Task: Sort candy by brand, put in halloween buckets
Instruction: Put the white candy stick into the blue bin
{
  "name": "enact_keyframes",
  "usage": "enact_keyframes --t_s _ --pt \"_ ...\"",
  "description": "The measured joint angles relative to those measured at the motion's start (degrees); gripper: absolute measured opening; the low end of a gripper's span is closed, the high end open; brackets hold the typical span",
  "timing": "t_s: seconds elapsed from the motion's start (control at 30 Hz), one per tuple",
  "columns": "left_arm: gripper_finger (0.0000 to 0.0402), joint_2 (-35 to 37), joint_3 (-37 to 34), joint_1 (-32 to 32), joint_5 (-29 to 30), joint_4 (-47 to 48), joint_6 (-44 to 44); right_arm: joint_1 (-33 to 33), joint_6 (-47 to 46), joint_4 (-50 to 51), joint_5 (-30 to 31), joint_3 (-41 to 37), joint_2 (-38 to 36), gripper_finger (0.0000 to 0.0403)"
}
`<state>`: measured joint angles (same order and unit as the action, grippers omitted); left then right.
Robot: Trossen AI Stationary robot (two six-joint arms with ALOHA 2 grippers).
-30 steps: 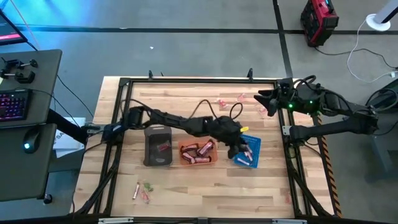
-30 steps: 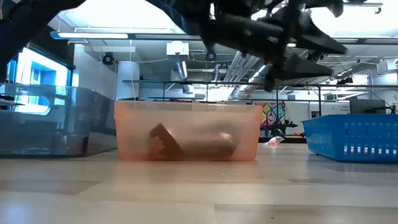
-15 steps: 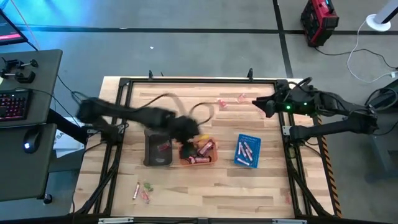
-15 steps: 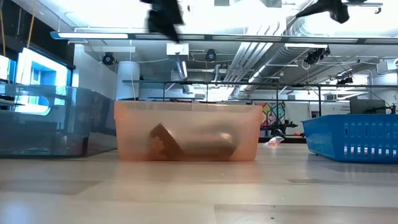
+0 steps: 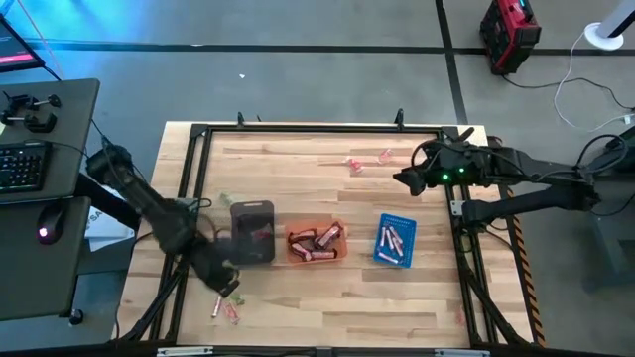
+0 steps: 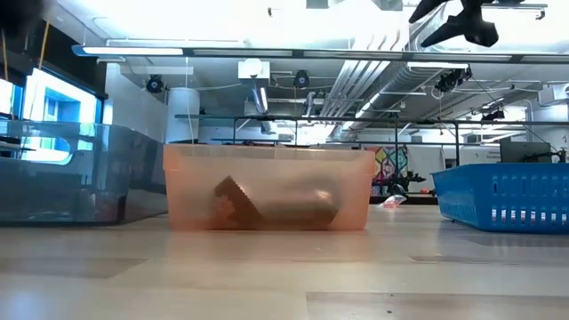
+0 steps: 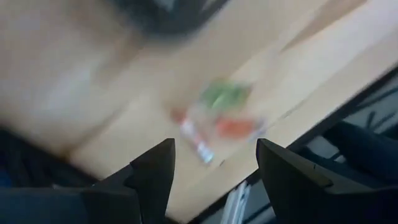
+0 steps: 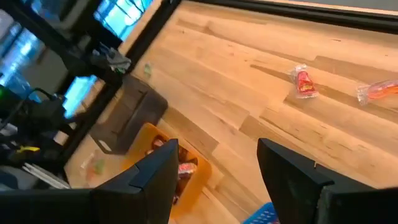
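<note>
Wooden table (image 5: 327,297), left gripper (image 5: 226,283) wide (near front-left edge), right gripper (image 5: 405,178) wide

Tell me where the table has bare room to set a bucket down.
Bare wood lies between the blue bucket and the front edge, and across the centre behind the orange bucket. The front-left corner is crowded: loose candy and the left end effector.

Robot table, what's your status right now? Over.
Left claw open, empty, above loose candy at the table's near-left corner. Right claw open, waiting far right. Orange bucket and blue bucket hold candy. Nothing in the way.
</note>
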<state>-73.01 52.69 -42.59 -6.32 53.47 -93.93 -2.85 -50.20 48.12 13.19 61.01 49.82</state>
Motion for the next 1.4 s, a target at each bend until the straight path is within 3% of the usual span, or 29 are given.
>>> enact_keyframes --t_s 0.13,0.3,0.47,0.8,0.97,1.2,1.4 --pt "0.0216 -3.27 -1.40 -7.24 -0.82 -0.99 -12.81 0.00 2.78 0.68 -1.76 0.00 0.91 0.0211" --pt "0.0216 -9.78 -1.45 -11.59 -0.84 -5.69 -22.79 0.00 4.18 2.37 -3.04 0.00 0.74 0.0211" --pt "0.0216 -17.07 -1.42 -11.89 -0.84 -14.00 -24.44 0.00 5.62 4.79 -3.10 0.00 0.70 0.0211" --pt "0.0212 -23.63 -1.27 -11.30 -2.19 -14.01 -25.90 0.00 6.75 5.38 -3.17 0.00 0.70 0.0211" --pt "0.0164 -23.23 -1.32 -11.30 -2.14 -12.74 -25.61 0.00 6.77 5.40 -3.06 0.00 0.70 0.0211" --pt "0.0021 -21.59 -1.45 -11.30 -1.51 -9.16 -21.80 -0.02 6.78 5.44 -2.08 0.00 0.70 0.0211" --pt "0.0031 -16.62 -1.45 -11.30 -1.03 -5.28 -21.48 -0.02 6.78 5.40 -1.86 0.00 0.72 0.0211"
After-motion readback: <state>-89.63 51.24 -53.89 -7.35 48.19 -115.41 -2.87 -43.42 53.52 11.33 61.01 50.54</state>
